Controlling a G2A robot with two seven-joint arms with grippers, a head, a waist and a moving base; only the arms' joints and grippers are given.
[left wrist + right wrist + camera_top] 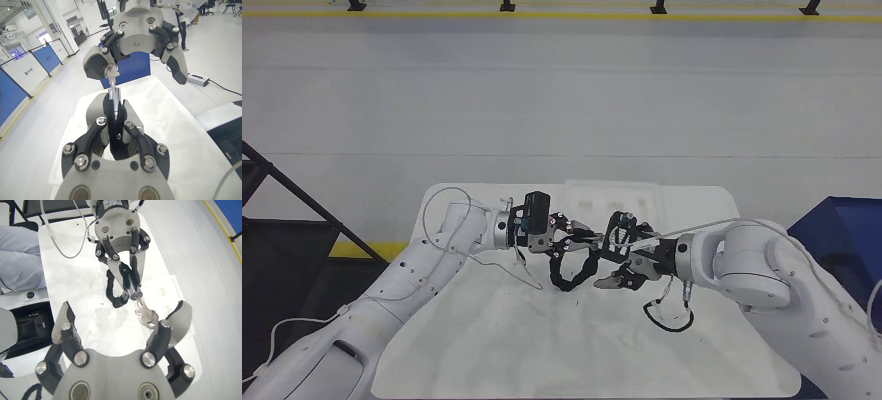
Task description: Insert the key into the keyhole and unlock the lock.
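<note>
My left gripper [113,103] is shut on the lock's chrome cylinder [114,94], held above the white table [542,350]. The lock's black cable loop [111,292] hangs below it [572,272]. A silver key [111,73] sticks out of the keyhole at the cylinder's end, its blade partly in. My right gripper [123,308] faces the cylinder and stands open around the key head [146,315]. One finger pad [94,66] is right beside the key head; the other finger is well apart. In the top view the two grippers meet mid-table, the left gripper [574,238] and the right gripper [610,252].
A raised white block [612,195] lies at the table's back edge. A blue bin [842,230] stands off the right side and a black frame [282,190] off the left. A loose black cable [667,315] hangs from the right arm.
</note>
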